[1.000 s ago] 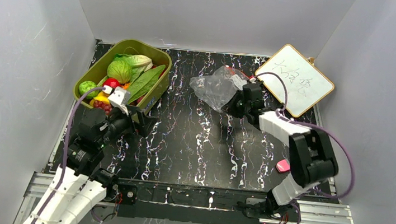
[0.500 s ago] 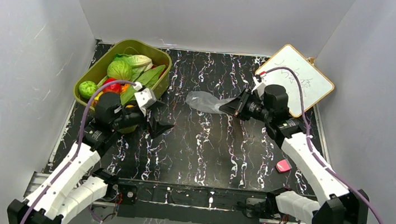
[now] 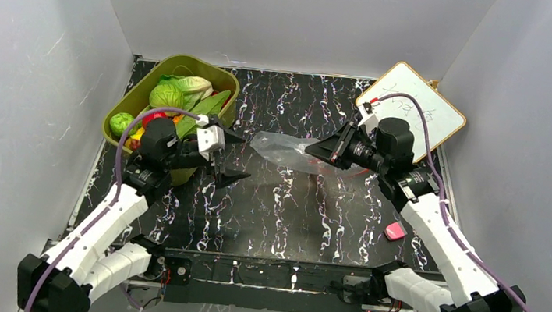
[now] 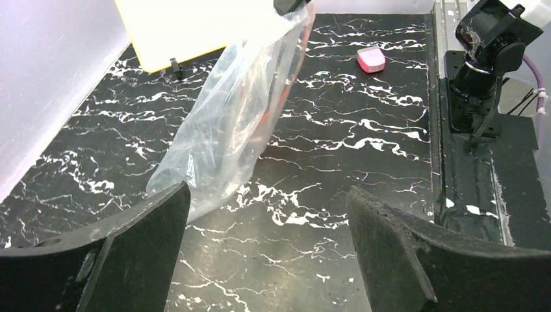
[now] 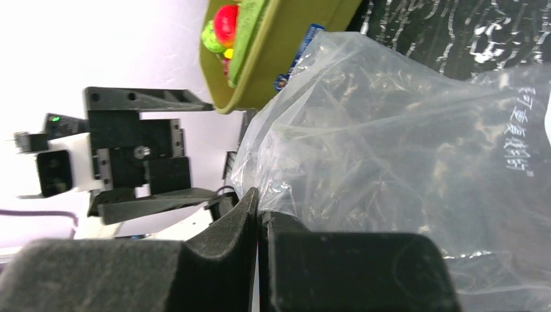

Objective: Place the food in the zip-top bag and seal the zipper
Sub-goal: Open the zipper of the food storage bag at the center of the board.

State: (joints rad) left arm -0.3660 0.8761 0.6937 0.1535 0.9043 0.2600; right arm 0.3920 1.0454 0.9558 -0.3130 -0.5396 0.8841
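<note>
Marbled tabletop (image 3: 281,219); right pincer (image 3: 316,151) holds zip-top bag (image 3: 283,150), seemingly raised.

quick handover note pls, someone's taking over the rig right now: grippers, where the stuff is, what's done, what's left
Left gripper: jaws open, empty, beside the tub, facing the bag.
Right gripper: jaws shut on the zip-top bag, held by one end over the middle of the table.
Food: all in the olive-green tub at the far left; none in the bag.
Done: bag picked up.
Left: open the bag's mouth (can't tell its state), load the food, seal it.
</note>
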